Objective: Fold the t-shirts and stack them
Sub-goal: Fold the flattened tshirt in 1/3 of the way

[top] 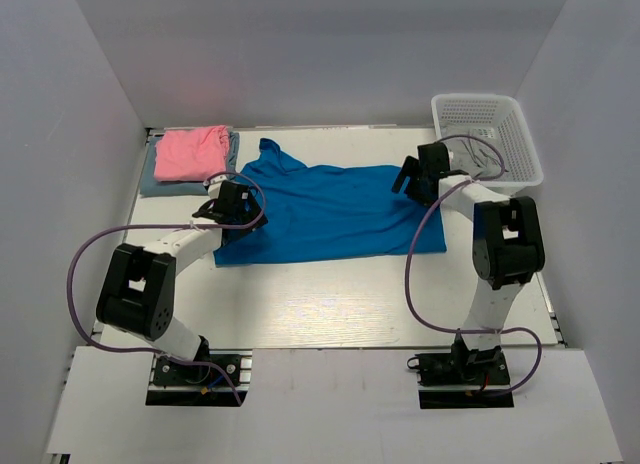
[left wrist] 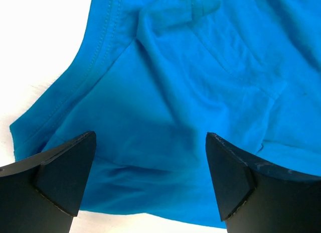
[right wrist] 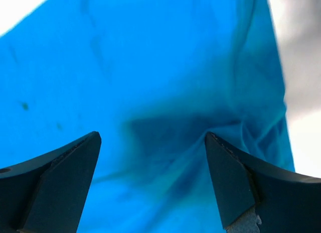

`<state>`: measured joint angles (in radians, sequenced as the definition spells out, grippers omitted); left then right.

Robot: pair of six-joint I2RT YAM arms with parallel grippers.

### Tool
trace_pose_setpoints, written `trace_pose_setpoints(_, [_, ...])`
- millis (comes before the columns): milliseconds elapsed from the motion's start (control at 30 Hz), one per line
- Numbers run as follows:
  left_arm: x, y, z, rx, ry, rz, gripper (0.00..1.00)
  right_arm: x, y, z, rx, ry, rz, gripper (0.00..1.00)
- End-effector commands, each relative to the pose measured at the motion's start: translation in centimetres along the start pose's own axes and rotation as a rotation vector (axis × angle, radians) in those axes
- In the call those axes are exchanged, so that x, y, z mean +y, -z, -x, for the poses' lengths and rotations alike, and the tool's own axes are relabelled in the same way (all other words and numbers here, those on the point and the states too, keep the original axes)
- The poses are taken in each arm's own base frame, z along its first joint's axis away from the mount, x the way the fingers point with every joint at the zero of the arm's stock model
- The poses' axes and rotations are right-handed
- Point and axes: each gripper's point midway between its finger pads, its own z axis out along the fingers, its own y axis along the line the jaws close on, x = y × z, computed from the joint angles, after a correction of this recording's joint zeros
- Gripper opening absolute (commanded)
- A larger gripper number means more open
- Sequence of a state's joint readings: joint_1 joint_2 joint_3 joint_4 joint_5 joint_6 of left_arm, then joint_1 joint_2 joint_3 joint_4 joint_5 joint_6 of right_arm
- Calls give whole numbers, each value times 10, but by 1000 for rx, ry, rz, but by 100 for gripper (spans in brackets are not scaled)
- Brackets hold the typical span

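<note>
At the left end of the bright blue t-shirt (top: 330, 209), the left gripper (top: 232, 206) stands with jaws spread wide and nothing between them. Its wrist view shows blue cloth beneath the gap, a stitched edge running up to the left, and bare table (top: 320, 304) beyond that edge. Whether the fingertips (left wrist: 75, 167) touch the cloth cannot be told.

At the opposite end, the right gripper (top: 418, 174) is likewise fully parted and empty. It is over the shirt's far right corner, with creased cloth below it and the shirt's right edge just beyond its right finger.

The blue shirt lies lengthwise across the middle of the table, roughly rectangular, with one pointed part sticking out at its far left corner. In the far left corner of the table, the pink t-shirt (top: 190, 152) lies folded on the grey-blue t-shirt (top: 150, 182). A white basket (top: 520, 134) stands at the far right, apart from the cloth.

Assessment: two shirts appear folded and stacked, and the blue one is the piece in hand, at the stage of taking hold for a fold. The next move calls for both arms to lower, close on a single layer edge at each end, and lift together evenly. An uneven pinch would likely drag or bunch the shirt.
</note>
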<state>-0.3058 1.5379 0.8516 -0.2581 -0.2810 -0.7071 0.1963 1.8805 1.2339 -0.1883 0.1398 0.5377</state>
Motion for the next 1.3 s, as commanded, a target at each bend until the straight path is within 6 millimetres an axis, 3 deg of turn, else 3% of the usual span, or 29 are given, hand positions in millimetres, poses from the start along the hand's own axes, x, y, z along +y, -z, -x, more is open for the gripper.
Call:
trace_pose_setpoints(0, [4,-3,4,-28,18,21,100,1,-6,35,-87,-31,-54,90])
trace_pose_setpoints(67, [6,-6,3,-28,15,35,100,-8,-10,24,-43,-10,-103,90])
trace_pose_setpoints(167, [8,-5,5,-30,21,50,100,-13,-1,31,-69,1,-144,90])
trace_pose_setpoints(200, [8,-5,5,-30,21,50,100,-19,0,21,-50,8,-155,90])
trace_pose_setpoints(233, [8,-5,5,-30,21,50,100,-14,13,31,-86,-1,-136,90])
trace_pose_setpoints(300, [7,-5,4,-24,21,43,100,-21,21,23,-90,5,-156,90])
trace_pose_setpoints(333, [4,-5,5,-25,24,28,100,-19,40,29,-132,2,-135,90])
trace_pose_setpoints(533, [-5,-5,2,-12,30,-18,100,-26,83,14,-203,19,-110,90])
trace_pose_setpoints(667, [-4,-5,-1,1,28,-19,100,-42,79,-20,-140,18,-144,90])
trace_pose_setpoints(900, [4,-10,-16,39,25,2,100,-23,50,-66,52,24,-29,90])
trace_pose_setpoints(1000, [13,-12,-34,102,21,34,100,-28,40,-82,115,0,-53,90])
trace_pose_setpoints(1067, [24,-7,-53,177,39,73,100,-42,40,-95,156,-32,-115,90])
trace_pose_setpoints(1133, [46,3,-76,266,35,161,100,-59,46,-119,222,-46,-174,90])
trace_pose_setpoints(1200, [62,14,-92,304,46,219,100,-63,53,-130,249,-53,-172,90])
trace_pose_setpoints(1233, [71,20,-100,326,38,241,100,-76,57,-152,293,-46,-192,90])
trace_pose_setpoints(1267, [72,29,-101,321,69,230,100,-75,64,-150,277,-47,-175,90])
